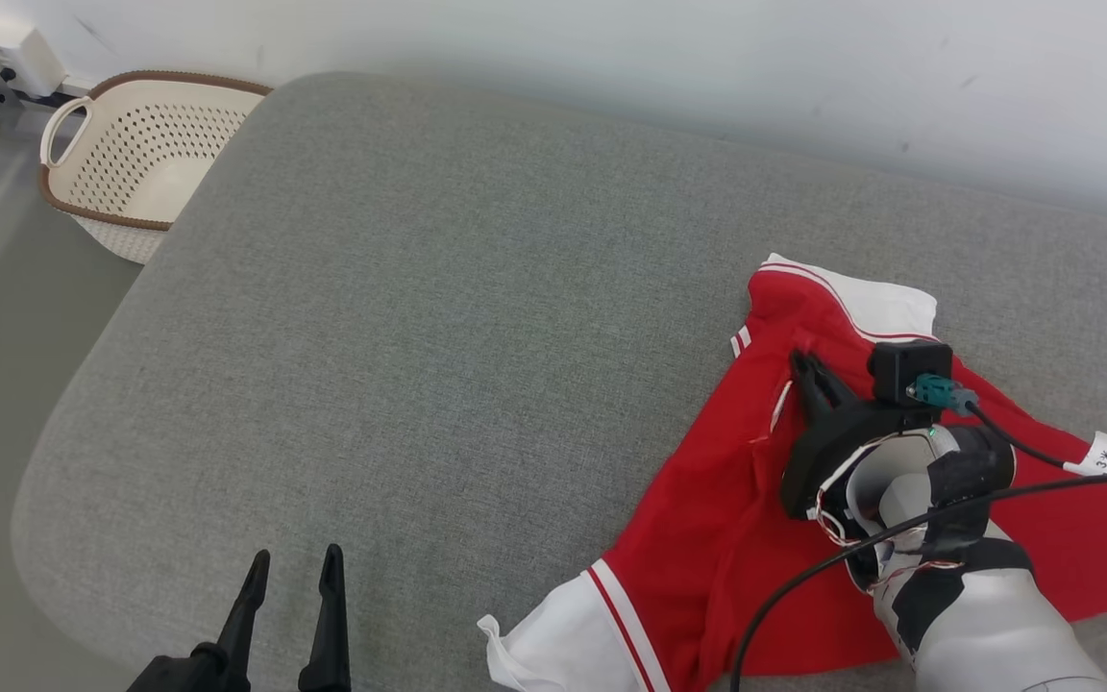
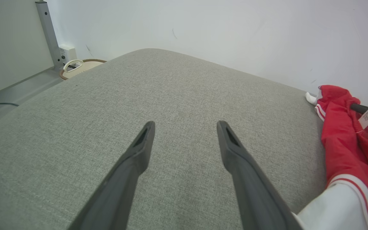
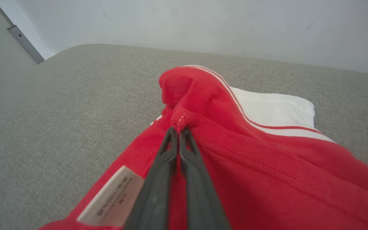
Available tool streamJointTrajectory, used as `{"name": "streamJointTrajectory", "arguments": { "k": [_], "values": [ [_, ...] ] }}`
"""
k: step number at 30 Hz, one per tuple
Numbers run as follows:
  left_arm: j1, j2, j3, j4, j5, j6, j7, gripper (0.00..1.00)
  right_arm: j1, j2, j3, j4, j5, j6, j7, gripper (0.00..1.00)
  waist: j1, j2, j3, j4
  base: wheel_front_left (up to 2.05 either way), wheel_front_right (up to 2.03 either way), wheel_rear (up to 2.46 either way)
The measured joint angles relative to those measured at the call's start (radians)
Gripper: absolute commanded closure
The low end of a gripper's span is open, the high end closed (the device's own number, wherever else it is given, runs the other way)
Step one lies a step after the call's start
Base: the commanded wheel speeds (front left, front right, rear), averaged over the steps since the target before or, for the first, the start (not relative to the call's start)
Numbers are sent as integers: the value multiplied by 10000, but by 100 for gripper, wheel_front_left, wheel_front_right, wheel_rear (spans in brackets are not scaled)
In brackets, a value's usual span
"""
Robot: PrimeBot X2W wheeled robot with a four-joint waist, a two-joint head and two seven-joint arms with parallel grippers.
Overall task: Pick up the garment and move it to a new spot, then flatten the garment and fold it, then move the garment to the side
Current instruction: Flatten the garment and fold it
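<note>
Left gripper (image 1: pixel 295 557) is hovering at 7 o'clock, jaws wide. Right gripper (image 3: pixel 178 129) is pinching the garment (image 1: pixel 707 500) lying at 4 o'clock on the cushion (image 1: pixel 419 336). Basket (image 1: pixel 131 163) is sitting at 10 o'clock.

**A:** What do the tools look like?

**B:** They match. The left tool (image 1: pixel 296 556) and the right tool (image 3: pixel 178 130) each have two long, dark matte fingers (image 2: pixel 129 172) that taper to narrow tips, with a hollow near each tip.

**A:** And behind the right one?

**B:** A black wrist housing (image 1: pixel 827 447) and a small black camera box (image 1: pixel 909 368) with a teal connector (image 1: pixel 938 392). A black cable (image 1: pixel 803 575) carries a white tag (image 1: pixel 1106 453) marked with a 3. There are thin red-and-white wires (image 1: pixel 832 526), then a pale grey forearm (image 1: pixel 996 630).
</note>
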Motion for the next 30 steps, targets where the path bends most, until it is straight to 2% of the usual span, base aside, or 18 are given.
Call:
{"name": "streamJointTrajectory", "arguments": {
  "k": [4,10,24,30],
  "values": [
    [1,4,86,12,2,42,0,0,-69,19,-188,-196,-157,0,-40,100,0,0,-3,-91,0,0,0],
    [2,0,98,17,6,44,0,0,498,-4,-602,-1772,23,0,-79,100,0,0,-128,-356,0,0,0],
    [221,0,408,12,136,27,-2,0,3575,-696,-798,-6625,1264,0,-81,100,0,0,-347,-1429,0,0,0],
    [323,0,652,-6,169,-12,-2,0,4986,-688,-1101,-8508,1411,0,134,100,-1,0,-349,-2115,0,0,0]
  ]
}}
